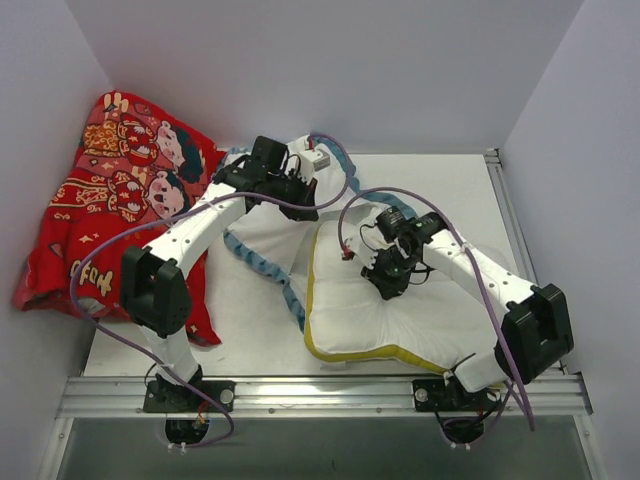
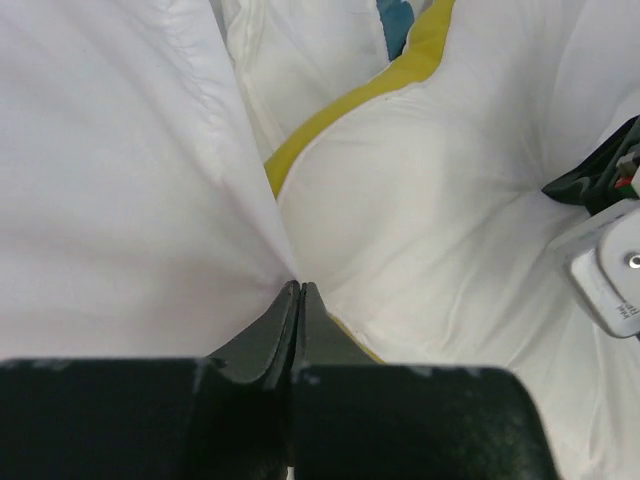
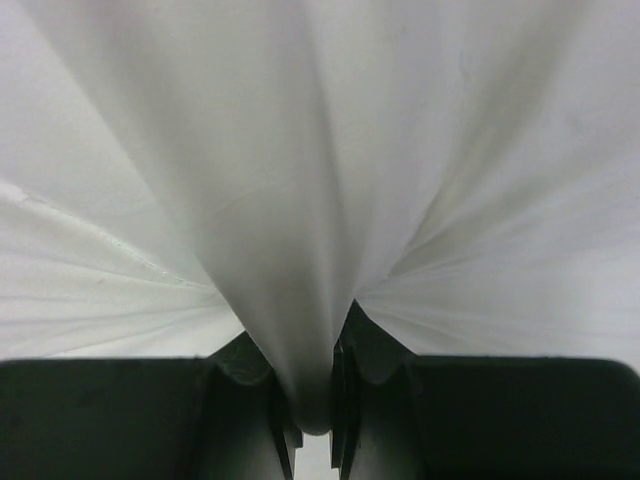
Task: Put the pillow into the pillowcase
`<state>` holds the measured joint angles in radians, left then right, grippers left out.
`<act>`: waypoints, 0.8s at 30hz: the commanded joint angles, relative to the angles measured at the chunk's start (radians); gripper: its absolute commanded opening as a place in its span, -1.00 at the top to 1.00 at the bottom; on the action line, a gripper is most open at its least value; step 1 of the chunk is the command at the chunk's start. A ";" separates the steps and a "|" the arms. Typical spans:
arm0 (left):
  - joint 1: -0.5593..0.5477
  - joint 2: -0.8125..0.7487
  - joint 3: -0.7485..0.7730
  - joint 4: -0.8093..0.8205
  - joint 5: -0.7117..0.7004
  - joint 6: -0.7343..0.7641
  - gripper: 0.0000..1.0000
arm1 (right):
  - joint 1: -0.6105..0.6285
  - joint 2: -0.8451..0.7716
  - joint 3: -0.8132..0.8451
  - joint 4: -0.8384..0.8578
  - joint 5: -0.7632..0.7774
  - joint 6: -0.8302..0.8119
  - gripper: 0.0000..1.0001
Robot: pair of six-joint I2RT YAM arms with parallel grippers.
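Note:
The white pillow (image 1: 400,315) with yellow piping lies at the centre-right of the table, near the front edge. My right gripper (image 1: 385,278) presses on its upper part. In the right wrist view it (image 3: 300,345) is shut on a pinched fold of the pillow's white cloth (image 3: 300,200). To the pillow's left the pillowcase (image 1: 265,235) lies white side up, its blue ruffled trim (image 1: 262,262) showing. My left gripper (image 1: 305,200) is at its right side. In the left wrist view the left gripper (image 2: 296,287) is shut, with the pillowcase's white fabric (image 2: 120,180) drawn into its tips beside the pillow's yellow piping (image 2: 340,100).
A red cartoon-figure cloth (image 1: 120,200) is heaped in the back-left corner and drapes toward the left arm's base. White walls close in the table at the back and on both sides. A metal rail (image 1: 320,390) runs along the front edge. Part of the right arm (image 2: 600,250) shows in the left wrist view.

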<state>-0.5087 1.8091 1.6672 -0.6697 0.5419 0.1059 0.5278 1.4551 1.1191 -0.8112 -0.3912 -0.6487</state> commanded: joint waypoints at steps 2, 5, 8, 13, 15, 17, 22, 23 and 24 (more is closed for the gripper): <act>0.013 -0.073 -0.018 -0.028 0.058 0.011 1.00 | 0.047 0.013 0.002 -0.005 0.006 -0.049 1.00; 0.012 -0.100 -0.043 -0.028 0.076 0.031 1.00 | 0.078 0.049 0.011 -0.005 0.017 -0.071 1.00; 0.009 -0.122 -0.075 -0.030 0.093 0.046 1.00 | 0.072 0.123 0.062 -0.005 0.037 -0.068 1.00; 0.007 -0.154 -0.126 -0.030 0.113 0.071 1.00 | -0.006 0.259 0.272 -0.025 0.026 -0.013 1.00; 0.009 -0.163 -0.147 -0.031 0.119 0.072 1.00 | -0.040 0.298 0.380 -0.032 0.017 0.035 1.00; 0.009 -0.172 -0.159 -0.033 0.131 0.075 1.00 | -0.107 0.342 0.457 -0.045 -0.020 0.090 1.00; 0.027 -0.188 -0.185 -0.025 0.141 0.083 1.00 | -0.183 0.369 0.519 -0.005 -0.028 0.249 1.00; 0.033 -0.188 -0.185 -0.016 0.147 0.080 1.00 | -0.180 0.373 0.504 0.013 0.015 0.267 1.00; 0.047 -0.179 -0.182 -0.014 0.161 0.074 1.00 | -0.170 0.378 0.483 0.038 0.049 0.290 1.00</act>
<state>-0.4862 1.6699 1.4925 -0.6670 0.6270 0.1707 0.3580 1.8393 1.6096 -0.8188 -0.4065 -0.4808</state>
